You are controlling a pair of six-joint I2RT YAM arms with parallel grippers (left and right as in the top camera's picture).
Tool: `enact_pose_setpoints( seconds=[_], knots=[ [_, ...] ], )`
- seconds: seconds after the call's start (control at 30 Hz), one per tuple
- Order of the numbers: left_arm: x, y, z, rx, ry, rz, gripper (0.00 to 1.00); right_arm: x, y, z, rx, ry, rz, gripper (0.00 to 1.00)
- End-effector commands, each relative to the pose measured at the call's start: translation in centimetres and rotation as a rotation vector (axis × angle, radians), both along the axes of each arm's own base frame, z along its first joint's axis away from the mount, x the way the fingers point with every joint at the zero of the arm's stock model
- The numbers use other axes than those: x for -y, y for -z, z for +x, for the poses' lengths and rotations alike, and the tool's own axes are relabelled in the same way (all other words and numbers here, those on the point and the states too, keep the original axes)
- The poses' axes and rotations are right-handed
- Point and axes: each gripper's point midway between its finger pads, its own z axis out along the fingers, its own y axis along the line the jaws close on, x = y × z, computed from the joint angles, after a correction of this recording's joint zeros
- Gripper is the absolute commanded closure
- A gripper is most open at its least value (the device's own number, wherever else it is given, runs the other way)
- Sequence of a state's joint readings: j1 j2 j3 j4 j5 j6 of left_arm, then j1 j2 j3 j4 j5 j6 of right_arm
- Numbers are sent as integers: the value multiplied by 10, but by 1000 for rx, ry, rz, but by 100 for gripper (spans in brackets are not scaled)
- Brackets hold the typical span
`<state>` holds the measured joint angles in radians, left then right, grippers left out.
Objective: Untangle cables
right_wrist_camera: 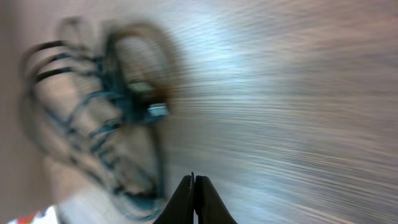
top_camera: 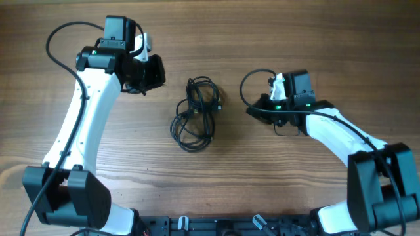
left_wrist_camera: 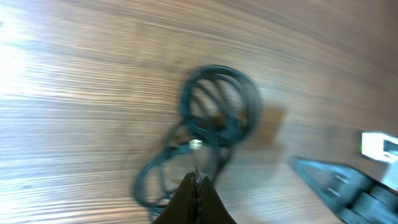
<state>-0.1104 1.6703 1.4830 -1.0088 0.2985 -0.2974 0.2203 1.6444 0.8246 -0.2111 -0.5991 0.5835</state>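
as seen from overhead, the left arm reaches up along the left side of the wooden table [top_camera: 341,46], its wrist bent inward so the left gripper [top_camera: 149,73] faces the centre. the right arm comes in low from the right edge, and the right gripper [top_camera: 256,111] points left. the cables [top_camera: 195,113] lie on the bare wood between the two grippers, apart from both: one small black bundle of overlapping loops, tighter at the top and looser below.

in the left wrist view, the left gripper [left_wrist_camera: 196,186] has its fingers pressed together with nothing between them, and hangs over the table. the cables [left_wrist_camera: 214,115] lie just beyond the tips, blurred, as a round coil with a longer loop trailing toward the camera. a small pale plug [left_wrist_camera: 195,145] shows among the strands.

in the right wrist view, the right gripper [right_wrist_camera: 193,186] is likewise closed and empty. the cables [right_wrist_camera: 106,112] lie ahead to the left, heavily blurred, with a light plug end [right_wrist_camera: 157,110] visible.
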Motion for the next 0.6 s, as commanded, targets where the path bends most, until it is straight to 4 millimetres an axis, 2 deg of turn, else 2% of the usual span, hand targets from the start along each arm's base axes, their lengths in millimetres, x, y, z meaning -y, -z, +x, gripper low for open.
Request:
enact_pose_setpoints(
  seconds=[0.0,0.03,0.13,0.23,0.4,0.57],
  knots=[
    [-19,25,-4,-47,-41,90,96,-43,-93,7,249,-211,237,95],
    [-19,30,-6,-57,-41,91,96,-53,-109,5,299,-249,280,96],
    [-19,41,-10,-73,-40,92,96,-73,-126,3,346,-274,318,95],
    [-23,53,-16,-95,-52,102,96,-92,-121,2,365,-260,273,95],
    [-60,67,-20,-138,-209,185,96,-121,-108,-7,409,-266,172,95],
    [-84,77,-20,-149,-289,177,96,-158,-113,-19,554,-351,143,95]
  ],
)
